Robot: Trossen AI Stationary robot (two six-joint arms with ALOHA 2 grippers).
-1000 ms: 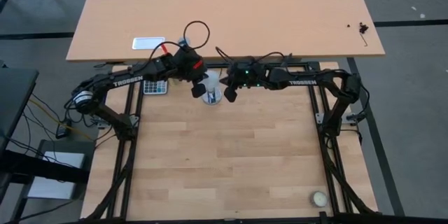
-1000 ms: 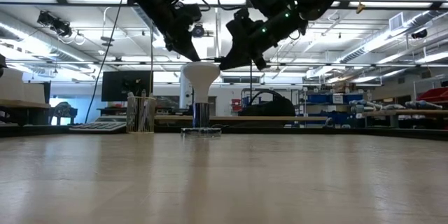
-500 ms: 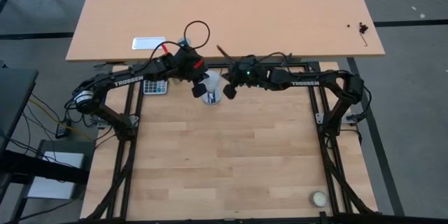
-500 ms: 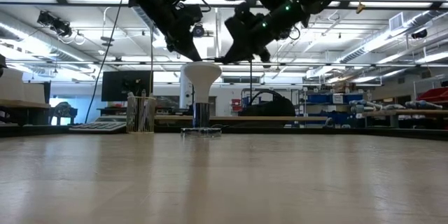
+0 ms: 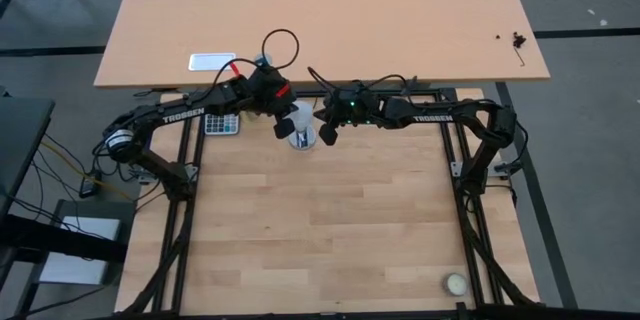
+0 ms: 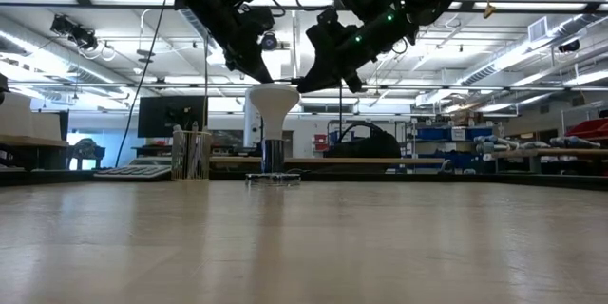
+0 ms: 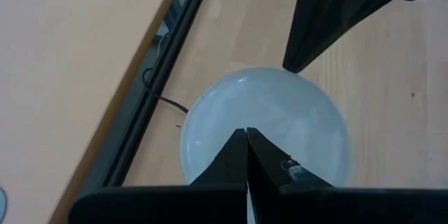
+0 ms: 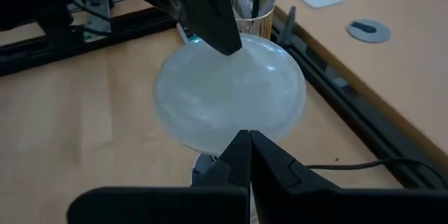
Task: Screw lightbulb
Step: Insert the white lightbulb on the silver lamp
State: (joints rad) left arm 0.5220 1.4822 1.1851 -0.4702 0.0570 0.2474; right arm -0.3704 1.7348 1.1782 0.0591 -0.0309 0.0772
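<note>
From above, the lightbulb [image 5: 303, 136] sits upper-centre at the table's [image 5: 320, 230] far edge, between the left gripper [image 5: 285, 127] and right gripper [image 5: 327, 132]; a calculator [image 5: 222, 124] lies left, a cream ball [image 5: 456, 284] lower right. Level view: the bulb stands upright, a pen cup [image 6: 191, 155] to its left. Both wrist views show fingers pressed together over the globe.

Grey floor [image 5: 590, 160], second light wood table [image 5: 330, 20], ceiling strip lights [image 6: 532, 2], shelving [image 6: 446, 138]

i see a calculator [image 5: 222, 125] at the table's far left edge, a cream ball [image 5: 456, 284] near the front right corner, and a pen cup [image 8: 252, 18] behind.
</note>
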